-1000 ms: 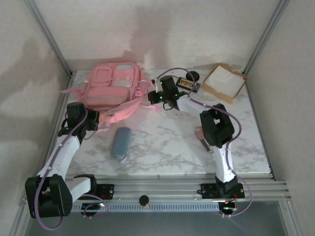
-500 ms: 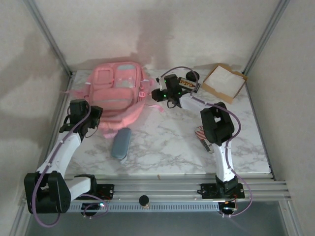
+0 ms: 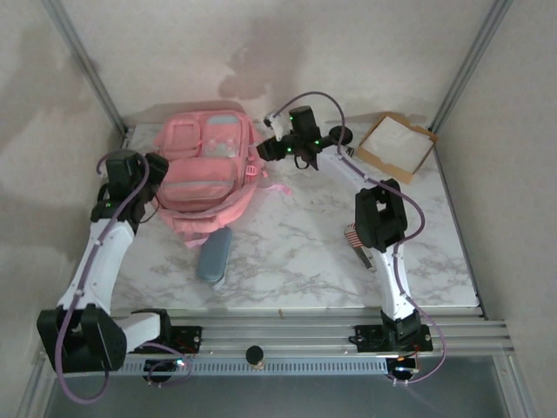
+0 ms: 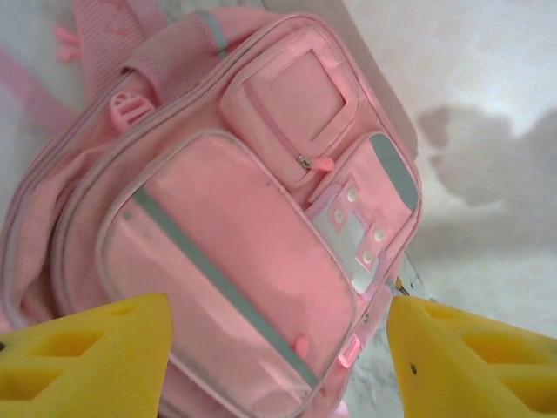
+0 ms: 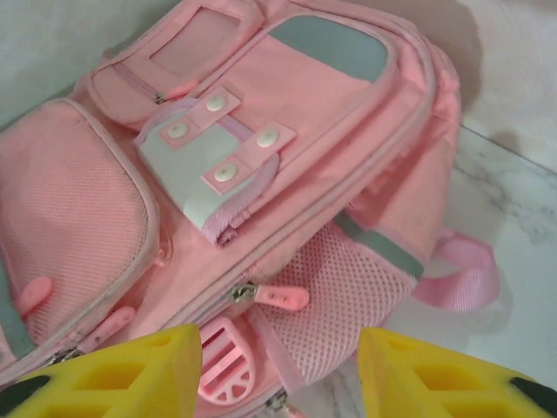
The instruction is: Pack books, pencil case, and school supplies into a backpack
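**Packing not yet visibly under way: bag lies shut, two items out on the table**

- The backpack (image 3: pixel 204 174) lies flat at the far left of the marble table (image 3: pixel 287 270), front pockets up. In both wrist views its zips look drawn closed. You see a zip pull (image 5: pixel 280 297) lying against the seam above the mesh side pocket (image 5: pixel 348 296), and no compartment gapes.
- The pencil case (image 3: pixel 214 253) lies on the table just in front of the bag's near edge, not packed.
- The flag-striped supplies pack (image 3: pixel 352 236) is well apart from the bag, on the right side of the table and close against the right arm's elbow. It is not packed either.
- Books: with the bag closed, you cannot tell whether they are inside.
- The left gripper (image 3: pixel 146 168) sits at the bag's left edge. Its yellow fingers (image 4: pixel 87 353) stand spread, with nothing between them.
- The right gripper (image 3: pixel 268 148) is at the bag's right edge, near the top. Its fingers (image 5: pixel 444 374) are likewise parted and it holds nothing.
- The cardboard tray (image 3: pixel 396 146) sits in the far right corner, clear of the work.

Judgement: early stage, or a mid-task reset. Before either loose item goes in, you likely need the main compartment unzipped and held open. The pencil case is the nearer pick.
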